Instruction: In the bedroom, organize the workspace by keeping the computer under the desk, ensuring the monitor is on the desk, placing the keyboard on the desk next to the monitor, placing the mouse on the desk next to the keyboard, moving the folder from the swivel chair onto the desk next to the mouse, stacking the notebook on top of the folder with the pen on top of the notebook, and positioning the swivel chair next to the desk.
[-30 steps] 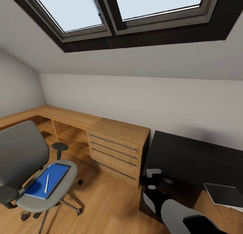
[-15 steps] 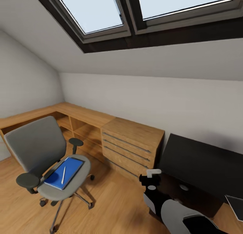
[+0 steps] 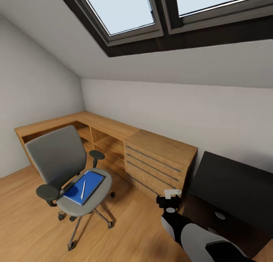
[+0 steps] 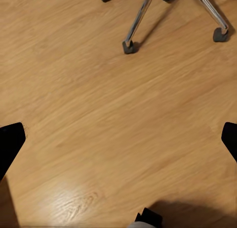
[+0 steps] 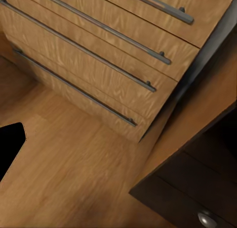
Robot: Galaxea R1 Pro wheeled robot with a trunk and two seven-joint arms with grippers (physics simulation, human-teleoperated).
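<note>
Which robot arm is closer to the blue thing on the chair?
Probably the left. The blue folder lies on the swivel chair at the robot's left, and the left wrist camera sees the chair's legs. The right one faces the drawers.

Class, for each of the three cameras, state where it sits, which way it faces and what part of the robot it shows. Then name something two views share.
Head view: on the robot's head, facing forward and down at the chair, drawers and skylights; a robot arm shows low.
Left wrist view: on the left arm, facing down at the floor and chair legs; dark fingertips at both edges.
Right wrist view: on the right arm, facing the drawers; one fingertip shows.
Shared: head and right wrist views both show the drawers.
</note>
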